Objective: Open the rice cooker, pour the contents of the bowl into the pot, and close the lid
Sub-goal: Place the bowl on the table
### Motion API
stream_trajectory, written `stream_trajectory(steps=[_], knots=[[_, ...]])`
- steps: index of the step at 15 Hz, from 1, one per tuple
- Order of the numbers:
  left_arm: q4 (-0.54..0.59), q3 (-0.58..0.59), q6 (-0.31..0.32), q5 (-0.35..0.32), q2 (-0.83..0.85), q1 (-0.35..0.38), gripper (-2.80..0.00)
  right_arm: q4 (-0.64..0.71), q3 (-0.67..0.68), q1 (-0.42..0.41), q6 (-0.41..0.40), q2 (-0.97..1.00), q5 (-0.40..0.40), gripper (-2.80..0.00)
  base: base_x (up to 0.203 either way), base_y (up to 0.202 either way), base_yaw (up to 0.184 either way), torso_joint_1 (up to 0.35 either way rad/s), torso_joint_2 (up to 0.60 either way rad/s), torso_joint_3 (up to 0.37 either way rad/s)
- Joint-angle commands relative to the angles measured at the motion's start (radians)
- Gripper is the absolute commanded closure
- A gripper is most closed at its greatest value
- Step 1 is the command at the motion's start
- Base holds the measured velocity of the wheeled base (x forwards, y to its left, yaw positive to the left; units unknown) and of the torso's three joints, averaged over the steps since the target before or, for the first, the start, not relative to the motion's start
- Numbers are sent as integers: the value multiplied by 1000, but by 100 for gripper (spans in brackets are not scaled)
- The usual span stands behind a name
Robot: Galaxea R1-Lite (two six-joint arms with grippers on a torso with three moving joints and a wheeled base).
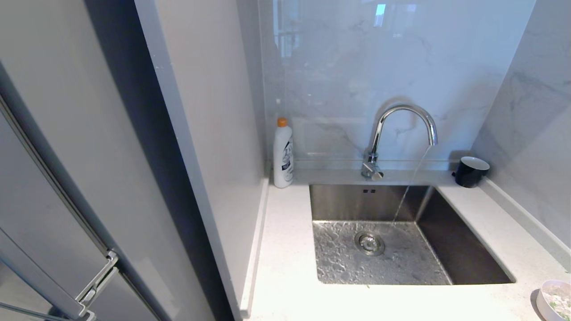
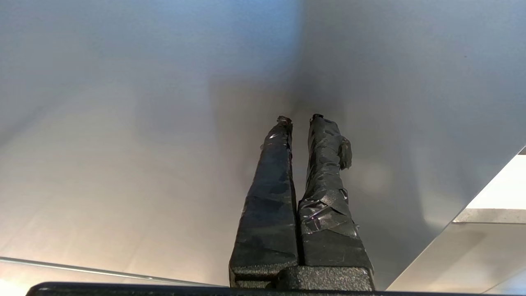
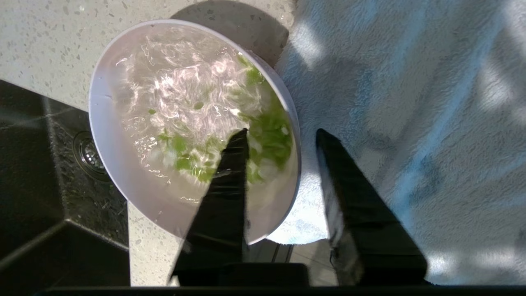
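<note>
The right gripper (image 3: 281,135) fingers stand parted astride the rim of the bowl (image 3: 164,102) at the counter (image 1: 290,267) front edge, not gripping. Left gripper (image 2: 300,119) fingers are pressed together, empty. No rice cooker is in view, so every step seems left.

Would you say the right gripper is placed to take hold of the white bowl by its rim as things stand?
Probably yes. The right gripper is open and straddles the bowl rim, one finger over the water, one outside over the blue towel; the rim lies between.
</note>
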Motion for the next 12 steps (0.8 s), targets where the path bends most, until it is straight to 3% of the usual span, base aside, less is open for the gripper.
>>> stream_trajectory(steps=[1, 9, 12], knots=[[0, 0, 0, -1, 0, -1, 0, -1, -4, 0, 3, 12, 1, -280, 0, 0, 0, 0, 0, 0], [0, 0, 0, -1, 0, 0, 0, 36, -16, 1, 8, -97, 10, -280, 0, 0, 0, 0, 0, 0], [0, 0, 0, 0, 0, -1, 0, 205, -106, 20, 8, -212, 20, -280, 0, 0, 0, 0, 0, 0]])
